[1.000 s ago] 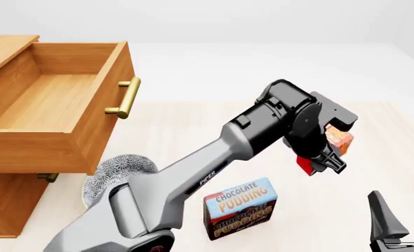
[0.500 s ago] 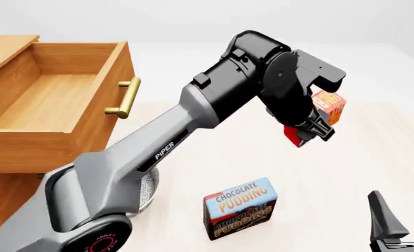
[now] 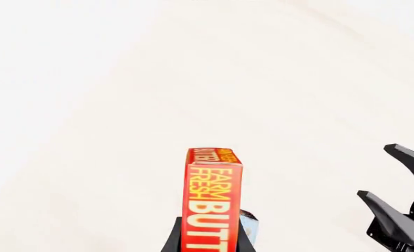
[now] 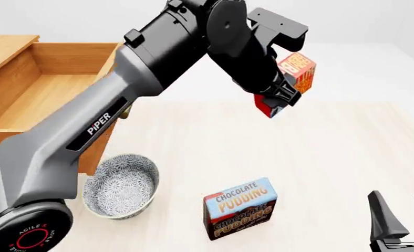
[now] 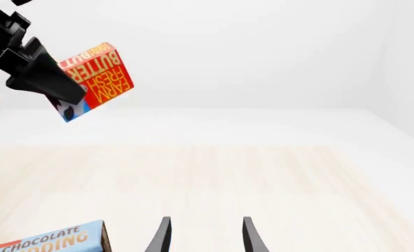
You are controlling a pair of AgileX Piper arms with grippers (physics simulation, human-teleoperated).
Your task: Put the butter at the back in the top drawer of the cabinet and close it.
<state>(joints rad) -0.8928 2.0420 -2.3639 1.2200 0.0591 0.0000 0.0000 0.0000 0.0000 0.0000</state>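
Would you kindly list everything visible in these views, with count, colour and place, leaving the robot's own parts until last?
butter: one, red box with yellow lettering and a blue edge, held in the air above the table, right of the cabinet.
chocolate pudding box: one, light blue and brown, standing on the table near the front.
bowl: one, grey-patterned, on the table by the cabinet's front.
cabinet: one, warm-brown wood, far left.
top drawer: one, wooden, pulled open.
table: one, pale wood.
left gripper: one, black, raised, shut on the butter.
right gripper: one, black, low at the near right, open.
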